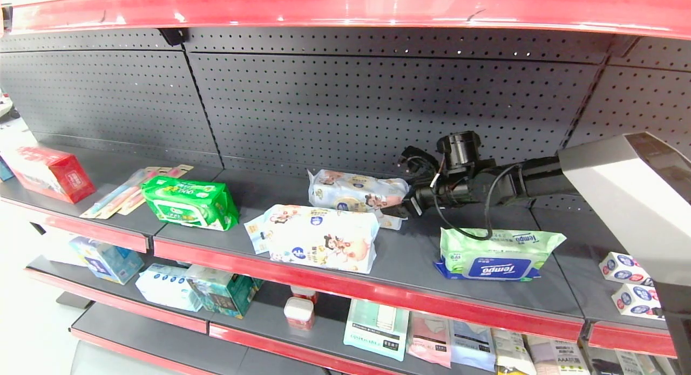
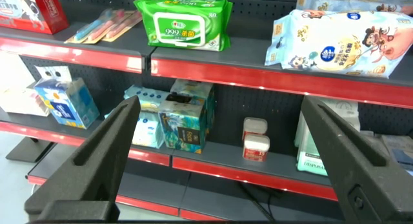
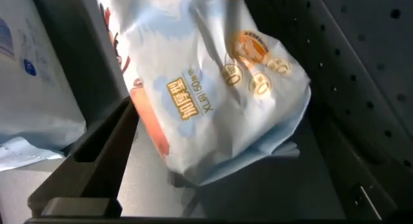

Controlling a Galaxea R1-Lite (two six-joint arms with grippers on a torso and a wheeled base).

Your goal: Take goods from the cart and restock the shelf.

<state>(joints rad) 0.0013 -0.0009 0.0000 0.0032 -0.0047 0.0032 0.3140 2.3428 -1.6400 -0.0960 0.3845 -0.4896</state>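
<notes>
**Plastic-film wipes pack (image 1: 351,194) loose btwn right gripper (image 1: 402,209) fingers (image 3: 90,166)**

Fingers spread wide, not clamped. Pack lies btwn them, touching one, resting on shelf (image 1: 410,251) close to pegboard back (image 1: 378,105). Long axis runs left–right along shelf; gripper sits at its right end, so backing out prob. means straight rightward w/o snagging it. Pack: glossy crinkly film, pillow-shaped, cartoon print. Also left gripper (image 2: 219,100): fingers apart, empty, low in front of lower shelves (image 2: 219,162); right arm far nearer.
</notes>
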